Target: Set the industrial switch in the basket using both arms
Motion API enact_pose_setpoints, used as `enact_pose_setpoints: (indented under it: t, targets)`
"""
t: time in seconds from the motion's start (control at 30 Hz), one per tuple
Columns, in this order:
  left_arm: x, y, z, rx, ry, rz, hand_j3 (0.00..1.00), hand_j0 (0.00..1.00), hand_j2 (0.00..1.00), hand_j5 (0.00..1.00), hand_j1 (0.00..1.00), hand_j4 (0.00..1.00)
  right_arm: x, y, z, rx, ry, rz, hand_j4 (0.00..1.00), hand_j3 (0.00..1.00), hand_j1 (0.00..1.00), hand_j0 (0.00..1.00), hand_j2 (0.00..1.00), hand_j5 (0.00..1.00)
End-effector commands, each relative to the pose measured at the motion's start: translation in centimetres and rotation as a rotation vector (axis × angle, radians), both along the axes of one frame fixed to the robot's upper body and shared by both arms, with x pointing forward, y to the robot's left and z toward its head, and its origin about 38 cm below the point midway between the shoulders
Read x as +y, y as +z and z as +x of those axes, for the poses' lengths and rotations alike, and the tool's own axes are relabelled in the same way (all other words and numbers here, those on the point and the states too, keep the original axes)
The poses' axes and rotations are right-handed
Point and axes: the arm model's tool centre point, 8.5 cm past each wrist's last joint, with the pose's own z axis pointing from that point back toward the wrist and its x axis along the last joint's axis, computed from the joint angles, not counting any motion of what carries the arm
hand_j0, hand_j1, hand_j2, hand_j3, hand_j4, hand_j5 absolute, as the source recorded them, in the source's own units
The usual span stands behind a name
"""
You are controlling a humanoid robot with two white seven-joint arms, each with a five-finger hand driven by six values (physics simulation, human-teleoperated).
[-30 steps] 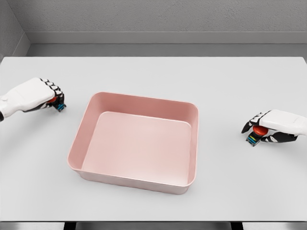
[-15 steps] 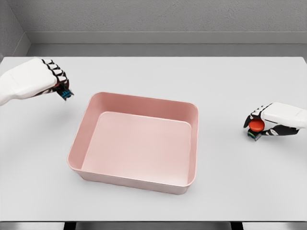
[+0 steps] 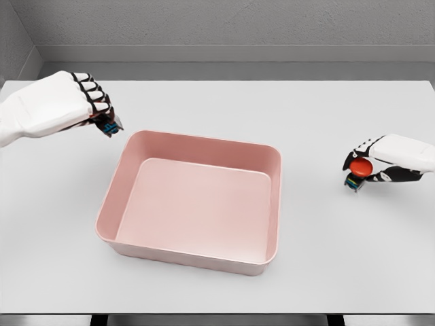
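The left hand (image 3: 64, 105) is closed around a small industrial switch (image 3: 111, 125), held above the table (image 3: 319, 122) just beyond the pink basket's (image 3: 197, 204) far-left corner. The right hand (image 3: 380, 168) grips a second switch (image 3: 358, 170) (its red button facing outward), well apart from the basket's far side. Both pickups appear done; carrying over the rim and releasing are left, since nothing lies inside the basket.

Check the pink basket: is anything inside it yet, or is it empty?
Empty. The basket shows only its bare pink floor; the left hand and right hand each grip a switch outside its walls.
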Motion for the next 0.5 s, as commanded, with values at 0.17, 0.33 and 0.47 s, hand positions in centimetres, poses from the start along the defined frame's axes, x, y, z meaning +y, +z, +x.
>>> enact_pose_setpoints:
  t: [0.17,0.33,0.47]
  targets:
    - [-0.5,0.5,-0.1,0.001,-0.02,-0.045,0.4,0.4,0.4,0.4,0.4,0.4,0.7,0.8,0.1,-0.011,0.012,0.039,0.53,0.53,0.53,0.53,0.53,0.53]
    - [-1.6,-0.7,-0.1,0.027,-0.041,-0.07,0.4,0.4,0.4,0.4,0.4,0.4,1.3,1.5,0.3,-0.027,0.027,0.064,0.53,0.53,0.53,0.53,0.53,0.53]
    - [-2.9,-1.5,-0.1,0.041,-0.063,-0.109,0.4,0.4,0.4,0.4,0.4,0.4,1.8,1.9,0.5,-0.038,0.035,0.077,0.53,0.53,0.53,0.53,0.53,0.53]
